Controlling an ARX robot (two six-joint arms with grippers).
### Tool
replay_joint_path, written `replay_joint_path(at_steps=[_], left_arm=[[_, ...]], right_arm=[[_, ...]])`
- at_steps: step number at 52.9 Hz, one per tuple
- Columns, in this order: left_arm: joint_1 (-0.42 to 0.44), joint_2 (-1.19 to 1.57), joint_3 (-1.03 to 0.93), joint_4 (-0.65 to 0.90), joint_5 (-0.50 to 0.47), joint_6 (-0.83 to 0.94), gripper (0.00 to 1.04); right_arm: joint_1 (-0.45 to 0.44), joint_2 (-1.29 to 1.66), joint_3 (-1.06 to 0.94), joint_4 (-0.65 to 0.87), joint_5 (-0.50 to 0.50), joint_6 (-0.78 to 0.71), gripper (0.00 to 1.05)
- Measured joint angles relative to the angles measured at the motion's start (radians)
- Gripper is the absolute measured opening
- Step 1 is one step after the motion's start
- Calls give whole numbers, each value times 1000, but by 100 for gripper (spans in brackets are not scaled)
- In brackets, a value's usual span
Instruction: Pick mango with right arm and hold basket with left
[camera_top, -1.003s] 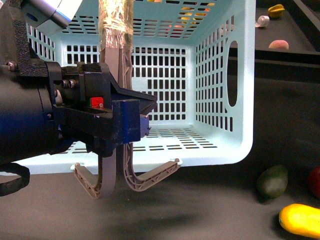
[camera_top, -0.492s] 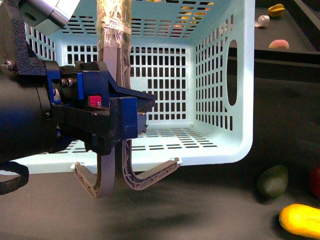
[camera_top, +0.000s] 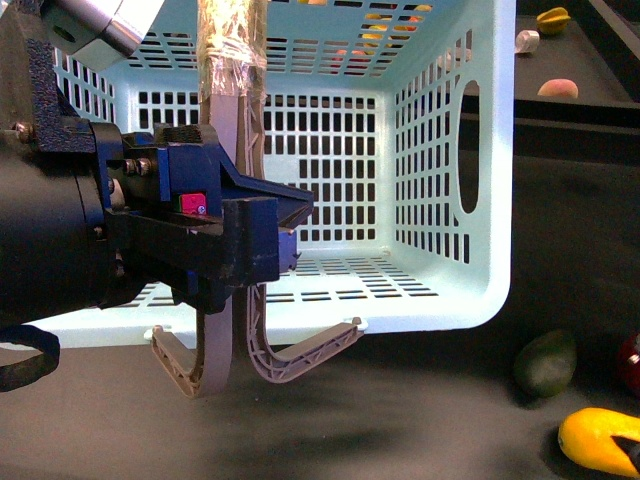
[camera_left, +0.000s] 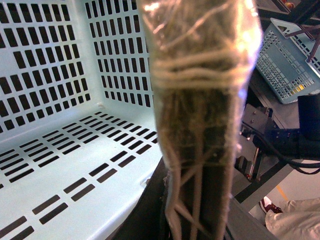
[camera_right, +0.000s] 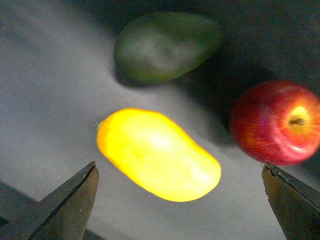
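The light blue basket (camera_top: 440, 150) fills the front view. My left gripper (camera_top: 245, 250) is shut on its tape-wrapped handle (camera_top: 232, 40); the second handle (camera_top: 300, 355) hangs below the rim. In the left wrist view the wrapped handle (camera_left: 200, 100) runs down between my left gripper's (camera_left: 197, 220) dark jaws, beside the basket's floor (camera_left: 75, 165). The yellow mango (camera_top: 590, 440) lies on the dark table at the front right. My right gripper's (camera_top: 628, 455) dark tip shows over its near end. In the right wrist view the mango (camera_right: 157, 152) lies between my open right gripper's (camera_right: 182, 200) fingertips (camera_right: 75, 200), untouched.
A dull green fruit (camera_top: 545, 363) (camera_right: 167, 45) and a red apple (camera_top: 630, 365) (camera_right: 277, 122) lie close beside the mango. Small fruits (camera_top: 557, 90) sit on a shelf at the back right. Another slotted grey-blue basket (camera_left: 287, 65) shows in the left wrist view.
The dark tip of my right gripper has come into view over the mango's near end. The basket has shifted very slightly; my left gripper still holds the handle.
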Motion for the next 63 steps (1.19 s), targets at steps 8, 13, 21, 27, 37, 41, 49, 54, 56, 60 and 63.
replay_joint_path(at_steps=[8,13,21,27,37,41,49,54,56,60,63], left_arm=[[0,0,0,0,0,0,11],[0,0,0,0,0,0,11],[0,0,0,0,0,0,11],[0,0,0,0,0,0,11],[0,0,0,0,0,0,11],[0,0,0,0,0,0,11],[0,0,0,0,0,0,11],[0,0,0,0,0,0,11],[0,0,0,0,0,0,11],[0,0,0,0,0,0,11],[0,0,0,0,0,0,11]], right_arm=[[4,77,51,-63,-19,-50,97],[2,119,88,-92,-13,-85,97],[-8,178,147,-128,2,-151,97],[-16,212,197,-143,10,-179,97],[-25,255,265,-199,10,-209,97],[-30,279,284,-208,16,-214,97],[-42,326,313,-217,18,-218,97],[-48,349,320,-201,24,-217,97],[-50,358,323,-196,23,-214,97],[-54,366,323,-190,15,-203,97],[-55,369,323,-179,13,-196,97]])
